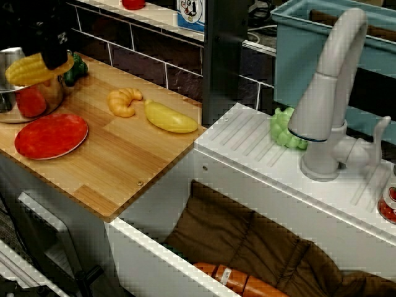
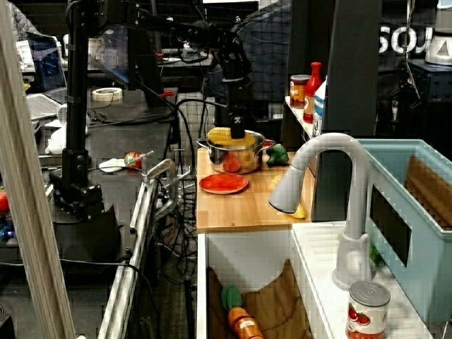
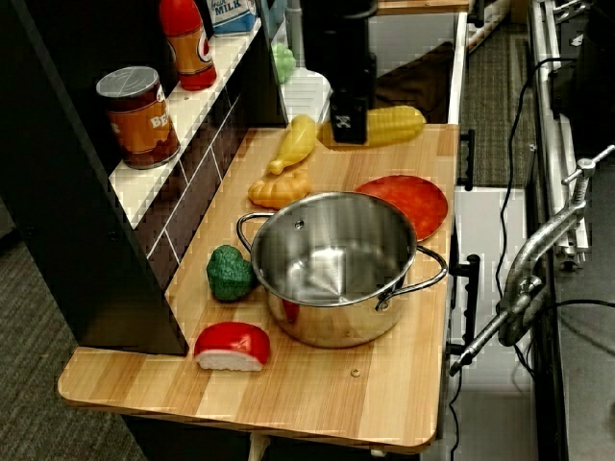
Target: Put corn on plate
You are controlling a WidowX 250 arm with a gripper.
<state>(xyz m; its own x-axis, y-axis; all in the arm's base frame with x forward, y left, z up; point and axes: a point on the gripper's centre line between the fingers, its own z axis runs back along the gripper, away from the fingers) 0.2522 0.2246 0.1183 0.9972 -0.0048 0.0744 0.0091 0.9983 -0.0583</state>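
Over the counter's left end, the gripper (image 1: pixel 46 59) has its jaws clamped across the middle of the corn (image 1: pixel 28 69), held in the air above the red plate. It looks light, stiff and bumpy, so a mid-cob grip suits. The red plate (image 1: pixel 51 136) sits just below, near the front edge.

The corn (image 3: pixel 384 125) is yellow with bumpy kernel rows, the plate (image 3: pixel 408 204) plain red, the surface (image 3: pixel 288 384) pale striped wood.
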